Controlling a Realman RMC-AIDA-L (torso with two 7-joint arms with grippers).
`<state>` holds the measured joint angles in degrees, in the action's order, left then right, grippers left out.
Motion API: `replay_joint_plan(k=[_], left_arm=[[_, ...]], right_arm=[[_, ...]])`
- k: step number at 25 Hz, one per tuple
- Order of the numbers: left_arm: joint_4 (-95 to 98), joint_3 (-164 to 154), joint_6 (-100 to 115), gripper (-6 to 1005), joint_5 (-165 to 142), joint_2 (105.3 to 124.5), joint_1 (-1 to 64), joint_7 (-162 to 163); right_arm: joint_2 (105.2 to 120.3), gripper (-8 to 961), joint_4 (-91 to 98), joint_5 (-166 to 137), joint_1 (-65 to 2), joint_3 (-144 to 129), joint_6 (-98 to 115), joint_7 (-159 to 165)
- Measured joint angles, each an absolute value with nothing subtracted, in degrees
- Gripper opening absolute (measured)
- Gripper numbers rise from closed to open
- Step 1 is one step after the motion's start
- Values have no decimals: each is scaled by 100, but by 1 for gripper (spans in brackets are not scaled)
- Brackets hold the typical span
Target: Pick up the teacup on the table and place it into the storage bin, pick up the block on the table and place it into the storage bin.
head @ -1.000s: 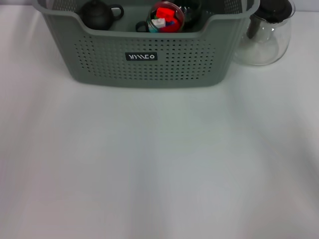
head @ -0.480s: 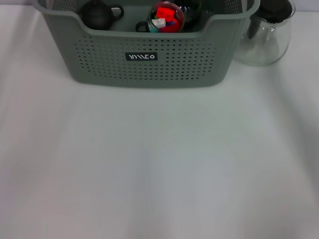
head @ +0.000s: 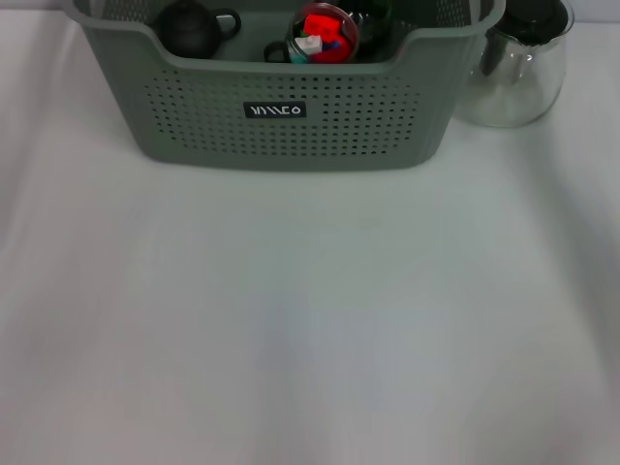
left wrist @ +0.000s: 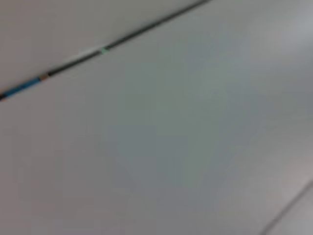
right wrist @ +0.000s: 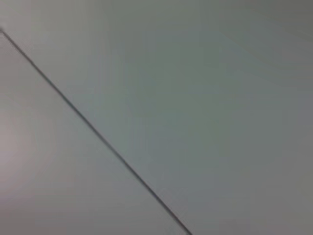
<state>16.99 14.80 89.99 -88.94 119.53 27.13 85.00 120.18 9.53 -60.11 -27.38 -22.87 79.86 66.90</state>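
Observation:
The grey-green storage bin (head: 281, 121) with perforated sides stands at the far middle of the white table (head: 310, 320) in the head view. Inside it a clear round teacup (head: 334, 46) holds a red block (head: 318, 21) with white and blue bits. To its left in the bin sits a dark round pot with a handle (head: 192, 27). Neither gripper nor arm shows in the head view. Both wrist views show only a plain grey surface crossed by a thin dark line.
A clear glass pot with a black lid (head: 515, 60) stands on the table just right of the bin. Another dark item (head: 376, 17) lies at the bin's back right.

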Motion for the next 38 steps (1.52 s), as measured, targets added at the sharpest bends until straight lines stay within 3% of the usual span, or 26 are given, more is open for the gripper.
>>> replay_joint_plan(k=[10, 38], left_arm=[[1714, 1334, 9379, 847, -8851, 11976, 2727, 8314], [1792, 1187, 9198, 847, -8927, 11927, 2765, 8457]], right_arm=[[12023, 865, 957, -6009, -2636, -2412, 9104, 6677], [12001, 864, 981, -6017, -2658, -2481, 9002, 6684]])
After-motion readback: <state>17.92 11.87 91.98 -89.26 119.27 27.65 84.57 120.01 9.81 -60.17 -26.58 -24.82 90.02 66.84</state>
